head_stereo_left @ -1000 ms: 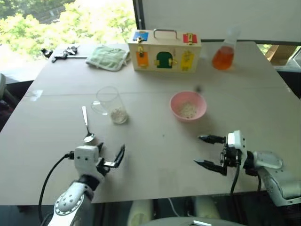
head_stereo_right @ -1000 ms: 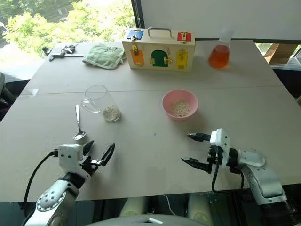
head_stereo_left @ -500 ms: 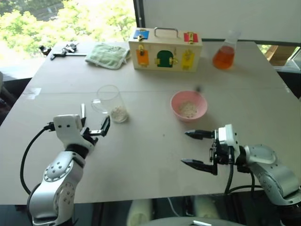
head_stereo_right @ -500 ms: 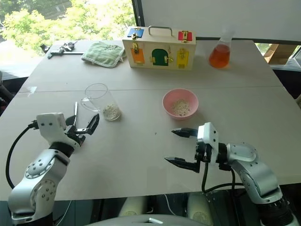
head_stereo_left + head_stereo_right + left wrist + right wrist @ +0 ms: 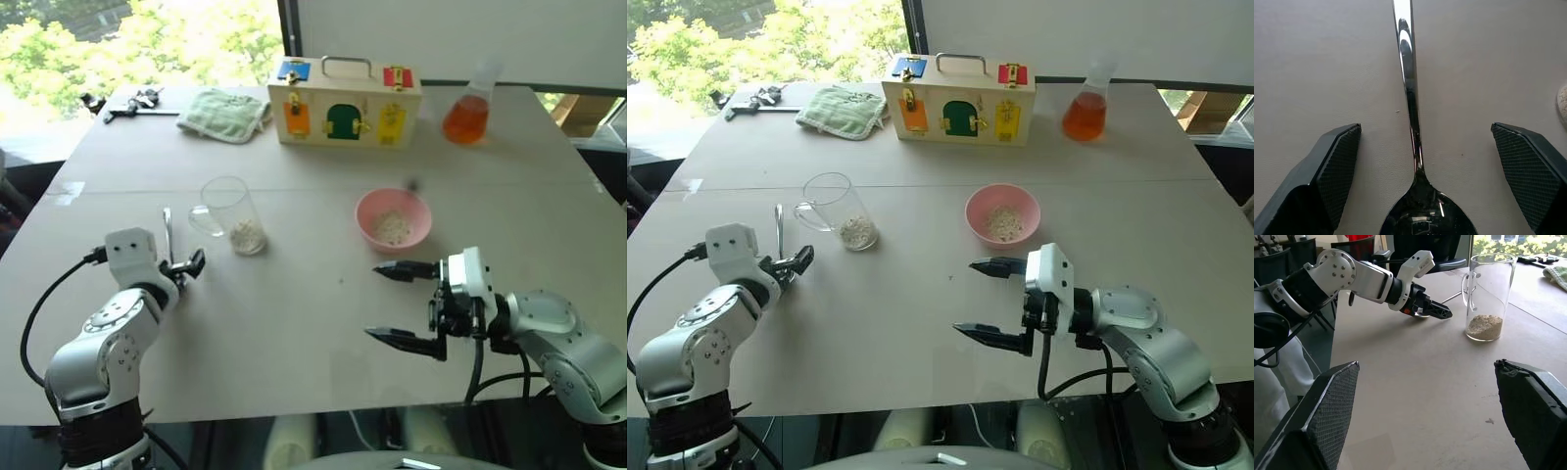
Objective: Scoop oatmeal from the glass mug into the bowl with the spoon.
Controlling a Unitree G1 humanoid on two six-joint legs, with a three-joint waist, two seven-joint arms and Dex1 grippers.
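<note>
The glass mug (image 5: pixel 230 209) stands left of the table's middle with oatmeal (image 5: pixel 246 235) in its bottom. To its right sits the pink bowl (image 5: pixel 393 218), also holding some oatmeal. The silver spoon (image 5: pixel 1411 98) lies flat on the table left of the mug. My left gripper (image 5: pixel 1425 129) is open and low over the spoon, one finger on each side of the spot where the handle meets the spoon's bowl. My right gripper (image 5: pixel 374 303) hangs open above the table in front of the pink bowl, pointing left, with nothing in it.
A wooden latch box (image 5: pixel 343 103) stands at the back, an orange-filled flask (image 5: pixel 466 113) to its right, a green cloth (image 5: pixel 227 116) to its left. Small dark tools (image 5: pixel 132 103) lie at the far left corner. The table's near edge runs just below both arms.
My left arm has swung forward and to the left, bringing its open gripper down astride the spoon. My right gripper has risen a little and shifted left, still open.
</note>
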